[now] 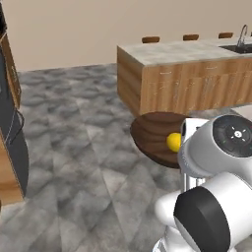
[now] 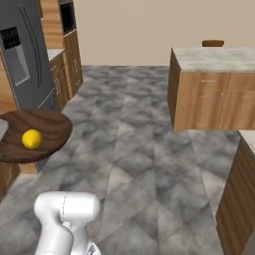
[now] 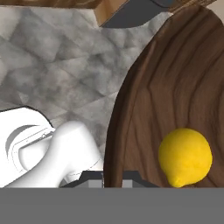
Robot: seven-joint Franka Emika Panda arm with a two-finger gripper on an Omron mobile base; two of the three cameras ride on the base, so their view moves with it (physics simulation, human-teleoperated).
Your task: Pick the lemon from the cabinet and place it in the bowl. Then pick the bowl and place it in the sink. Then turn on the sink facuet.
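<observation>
Above the grey stone floor [image 1: 74,147], mid-room, the bowl [image 1: 155,138] hangs in the air at the end of the arm [image 1: 216,147], no surface under it. Dark brown wood, streaky grain, wide and shallow. It is carried level or close to it.

Lemon [image 1: 173,142] sits inside the bowl, on the inner floor near the arm side in the left base view. Right base view: lemon [image 2: 32,139] left of centre in the bowl [image 2: 45,132], clear of the rim. Hand view: lemon [image 3: 185,157] low right, resting on the grain of the bowl [image 3: 175,78].

Fingers: clenched on the bowl rim. Hand view shows the rim edge running down to the two dark fingers [image 3: 92,178] at the bottom, one tip each side of the wall. Actual contact faces are cut off by the frame edge, so pad placement is not readable.

Sink [image 1: 239,48] is well apart from the bowl, set in the pale top of the island desk [image 1: 172,51] at the far right of the left base view. Faucet [image 1: 242,35] stands at it, grey arched spout, lever too small to read. Three brown stool tops [image 1: 150,39] show behind the island.

Right base view also has the grey fridge [image 2: 25,60] at left with wood cabinets [image 2: 67,64] beside it, and the island's end [image 2: 214,89] at right. A second wood unit [image 2: 239,199] is at the lower right corner.
</observation>
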